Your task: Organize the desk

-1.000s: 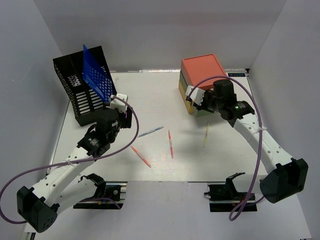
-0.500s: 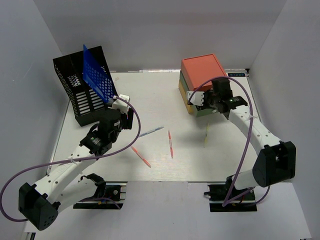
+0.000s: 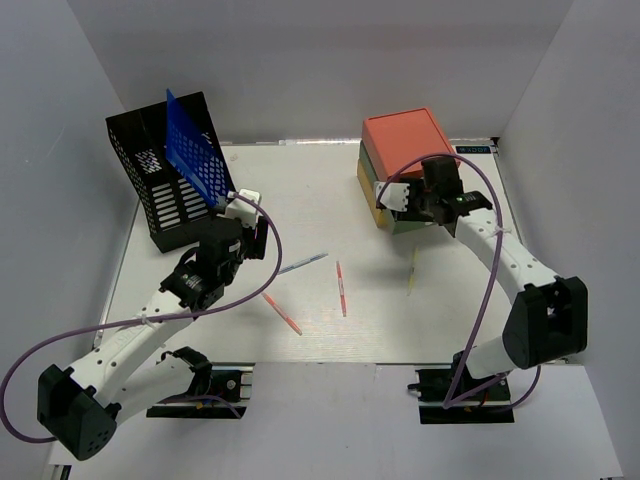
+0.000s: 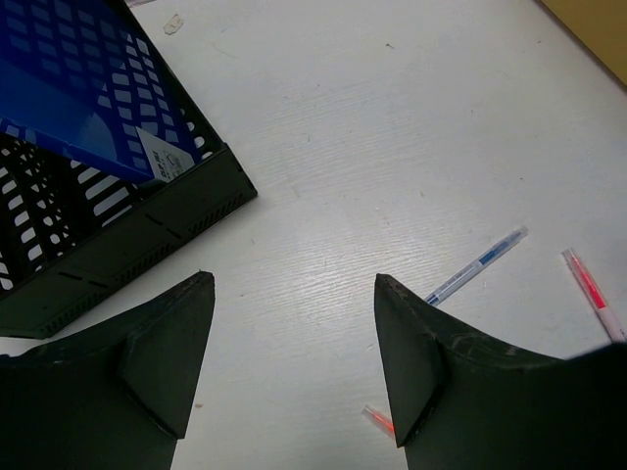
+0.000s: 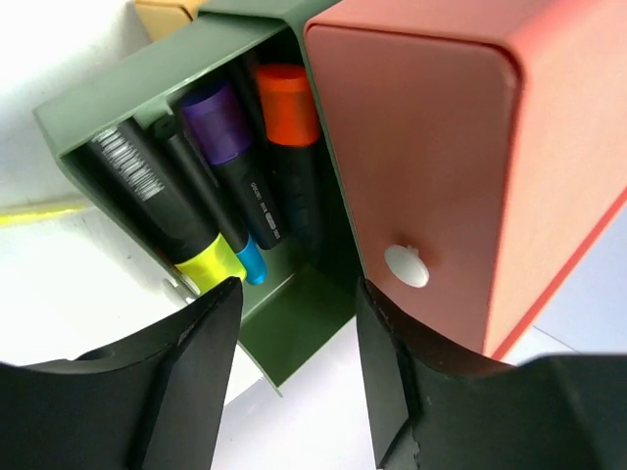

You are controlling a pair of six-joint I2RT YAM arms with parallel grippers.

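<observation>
Right end effector [image 5: 294, 289] fingers parted, nothing gripped; I see it poised at pulled-out green drawer [image 5: 318, 328] holding markers [image 5: 220, 137]. Left end effector [image 4: 291, 294] wide apart, empty, above counter [image 3: 300, 190] beside black rack [image 3: 160, 200]. Counter spans under both arms; pens [image 3: 341, 288] loose mid-surface.

The right arm [image 3: 500, 255] has swung its elbow inward, carrying the right gripper [image 5: 292, 294] closer to the open green drawer [image 5: 315, 311], whose markers [image 5: 245, 186] lie just beyond its parted fingers. The left gripper [image 4: 291, 284] has barely moved.
</observation>
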